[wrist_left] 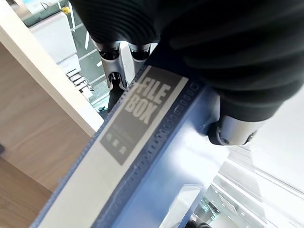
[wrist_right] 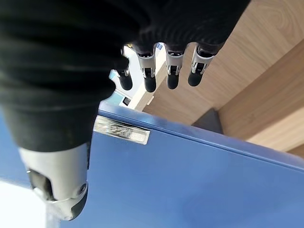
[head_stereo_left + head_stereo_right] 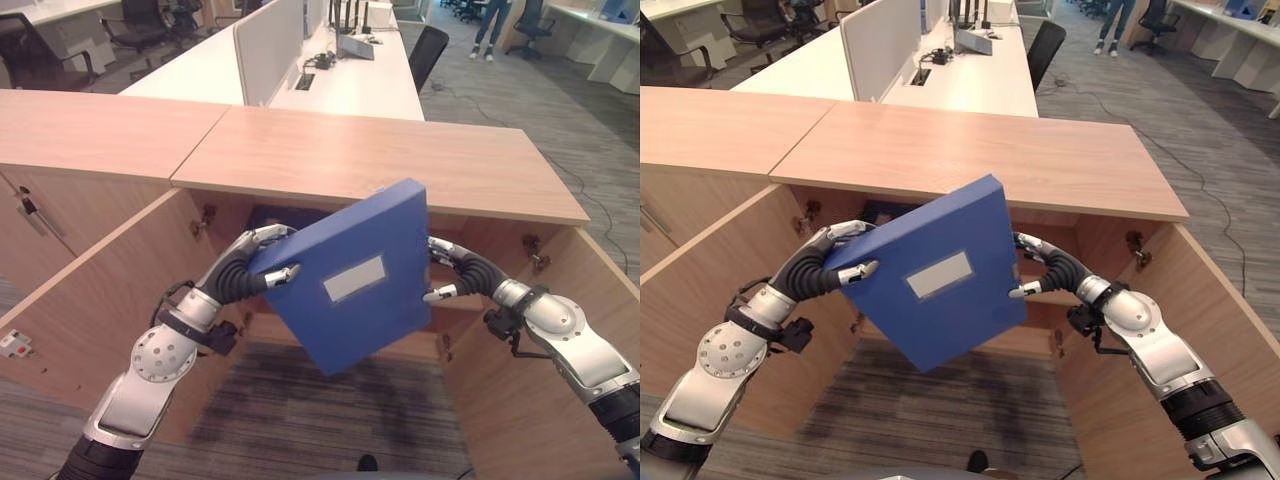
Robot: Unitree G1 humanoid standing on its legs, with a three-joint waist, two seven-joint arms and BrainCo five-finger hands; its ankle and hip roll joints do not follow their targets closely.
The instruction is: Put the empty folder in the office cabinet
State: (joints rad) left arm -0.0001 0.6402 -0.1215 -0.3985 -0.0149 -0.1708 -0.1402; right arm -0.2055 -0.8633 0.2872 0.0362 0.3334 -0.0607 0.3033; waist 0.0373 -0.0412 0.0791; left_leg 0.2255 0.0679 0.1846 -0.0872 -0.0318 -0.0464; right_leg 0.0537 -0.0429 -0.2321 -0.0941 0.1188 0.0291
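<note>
Left eye view | wooden cabinet (image 3: 380,160) | grey carpet (image 3: 300,410) | white desks (image 3: 350,80)

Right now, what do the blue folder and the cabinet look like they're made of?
The blue folder looks like stiff plastic: flat, smooth faces with a slight sheen, a clear label sleeve on its spine and a small metal clip. The cabinet looks like wood-grain laminate board, matte, with pale streaked grain; real wood cannot be ruled out.
</note>
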